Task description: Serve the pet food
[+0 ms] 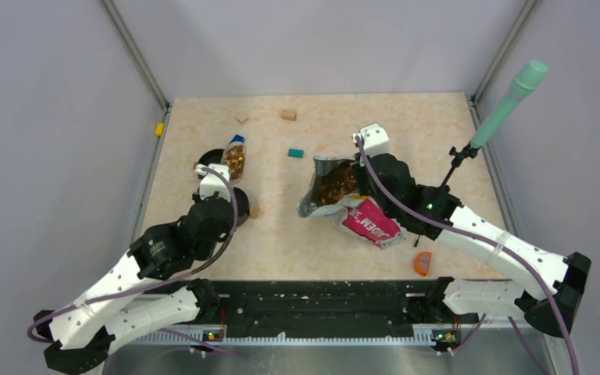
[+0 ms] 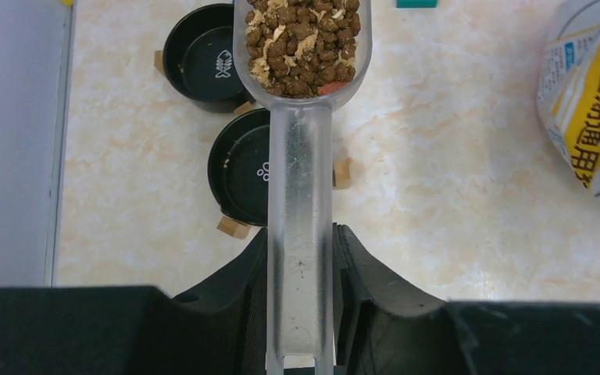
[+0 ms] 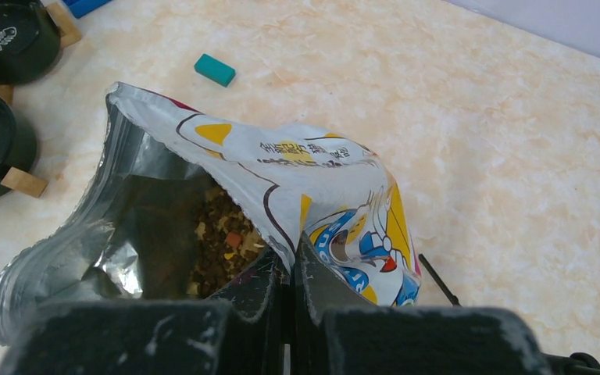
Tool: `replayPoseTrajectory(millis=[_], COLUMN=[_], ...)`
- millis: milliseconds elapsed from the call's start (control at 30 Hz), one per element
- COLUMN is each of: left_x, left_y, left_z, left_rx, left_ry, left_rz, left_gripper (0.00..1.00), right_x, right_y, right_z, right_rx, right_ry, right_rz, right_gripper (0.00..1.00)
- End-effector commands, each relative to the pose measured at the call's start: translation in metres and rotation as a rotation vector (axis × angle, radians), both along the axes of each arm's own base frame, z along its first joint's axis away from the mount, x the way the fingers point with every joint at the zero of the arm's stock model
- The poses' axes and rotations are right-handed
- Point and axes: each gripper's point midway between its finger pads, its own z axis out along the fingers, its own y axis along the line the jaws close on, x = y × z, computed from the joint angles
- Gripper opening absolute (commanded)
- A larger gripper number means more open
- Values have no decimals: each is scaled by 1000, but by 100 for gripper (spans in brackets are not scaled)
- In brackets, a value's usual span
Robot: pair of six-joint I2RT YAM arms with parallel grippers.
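Closest to my overhead camera is the black mounting rail (image 1: 320,301) that carries both arm bases. Beyond it, pale grey walls (image 1: 320,39) box in a beige marbled table (image 1: 281,242).

The biggest loose thing is the glossy cat-food bag (image 3: 320,176), lying on its side right of centre. Its long axis runs near-right to far-left, and its foil-lined mouth gapes toward the far-left. My right gripper (image 3: 291,269) is clenched on the rim of that mouth. Brown kibble (image 3: 217,234) shows inside, just left of the fingers.

My left gripper (image 2: 301,242) is clamped on the handle of a clear plastic scoop (image 2: 300,172). The scoop points straight away from the fingers toward the table's far edge, handle nearest, cup at the far end. The cup holds a heaped scoopful (image 2: 303,43) of brown pellets and a few pale flakes, well ahead of the fingertips.

In the left wrist view the handle crosses the nearer black bowl (image 2: 238,168). The cup overlaps the right rim of the farther black bowl (image 2: 203,55), which bears a white fishbone mark. I cannot tell the height above either.

Tan wooden blocks (image 2: 233,227) touch the bowls' sides. A teal block (image 1: 295,153) lies between bowls and bag.
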Motion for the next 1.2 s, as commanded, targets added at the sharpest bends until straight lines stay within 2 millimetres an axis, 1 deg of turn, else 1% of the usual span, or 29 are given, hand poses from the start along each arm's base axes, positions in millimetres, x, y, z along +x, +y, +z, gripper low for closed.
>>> replayPoseTrajectory(millis=[0, 100, 233, 433, 567, 700, 933, 1067, 1167], left_x=[10, 18, 31, 47, 55, 59, 64, 71, 79], left_y=[12, 17, 34, 34, 37, 45, 44, 47, 46], left_z=[6, -3, -19, -28, -37, -45, -55, -58, -60], left_rx=[-54, -45, -55, -122, -129, -97, -77, -66, -89], left_ry=[-30, 10, 113, 113, 144, 218, 305, 345, 375], left_rz=[166, 252, 399, 435, 473, 503, 495, 490, 468], left_gripper=[0, 0, 0, 0, 0, 0, 0, 0, 0], right_x=[5, 4, 0, -5, -8, -8, -10, -11, -12], right_y=[18, 17, 15, 3, -3, -3, -3, -4, -5], right_z=[45, 47, 49, 53, 54, 54, 53, 53, 53], right_rx=[130, 145, 164, 170, 177, 180, 185, 185, 178], right_ry=[-85, -83, -79, -81, -83, -80, -79, -80, -81], right_rz=[40, 38, 36, 16, 3, 7, 13, 14, 19], right_gripper=[0, 0, 0, 0, 0, 0, 0, 0, 0])
